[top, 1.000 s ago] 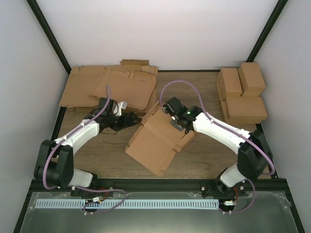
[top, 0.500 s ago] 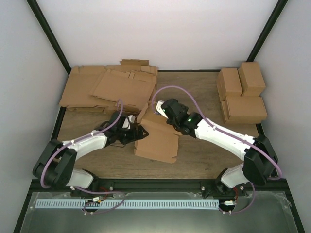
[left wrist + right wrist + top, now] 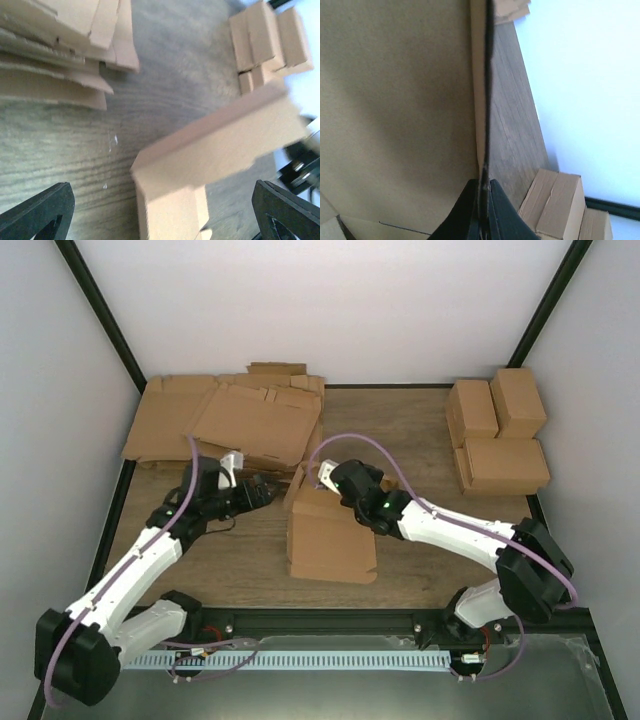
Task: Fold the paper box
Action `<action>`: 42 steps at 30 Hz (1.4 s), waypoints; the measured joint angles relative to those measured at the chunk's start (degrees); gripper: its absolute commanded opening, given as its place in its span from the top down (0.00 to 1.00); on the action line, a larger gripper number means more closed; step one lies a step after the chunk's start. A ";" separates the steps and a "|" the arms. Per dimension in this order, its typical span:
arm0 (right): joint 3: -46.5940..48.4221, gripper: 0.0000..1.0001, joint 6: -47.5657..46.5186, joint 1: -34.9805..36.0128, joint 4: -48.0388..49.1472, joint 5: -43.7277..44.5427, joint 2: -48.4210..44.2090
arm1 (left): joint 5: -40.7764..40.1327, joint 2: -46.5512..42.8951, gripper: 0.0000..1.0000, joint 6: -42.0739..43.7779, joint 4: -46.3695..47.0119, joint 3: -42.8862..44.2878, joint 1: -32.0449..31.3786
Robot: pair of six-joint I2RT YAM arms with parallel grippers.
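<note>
The paper box point(image 3: 330, 540) lies mid-table as a brown cardboard piece, its back panel raised along a crease. My right gripper point(image 3: 322, 476) is shut on the top edge of that raised panel. The right wrist view shows the panel point(image 3: 395, 100) edge-on, running straight into the shut right gripper point(image 3: 483, 183). My left gripper point(image 3: 266, 490) hangs just left of the box, open and holding nothing. In the left wrist view the box's folded corner point(image 3: 220, 145) sits ahead of the left gripper point(image 3: 162, 220), between its wide-spread fingers point(image 3: 42, 210) without touching them.
A pile of flat notched cardboard sheets point(image 3: 230, 420) covers the back left, seen close in the left wrist view point(image 3: 60, 45). Three finished boxes point(image 3: 500, 435) stand at the back right point(image 3: 270, 40). Black frame posts rise at the rear corners.
The right gripper has carried its panel leftward, and the box has turned square to the table's front edge. The left gripper came in toward the box, then drew back up and to the left.
</note>
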 measured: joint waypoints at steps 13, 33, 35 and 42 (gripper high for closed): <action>-7.43 0.99 -6.10 13.29 9.62 6.08 0.00 | 12.41 7.15 0.00 7.04 2.51 7.06 4.31; -7.43 0.99 15.21 26.91 2.73 25.40 5.75 | 19.30 14.43 0.00 10.54 5.01 7.85 0.83; -7.41 0.98 18.80 28.11 0.59 27.17 5.97 | 19.58 14.43 0.00 11.41 4.48 8.39 0.70; -4.44 0.93 35.74 30.45 -11.67 33.79 9.75 | 20.17 15.47 0.00 13.38 1.18 9.09 -0.61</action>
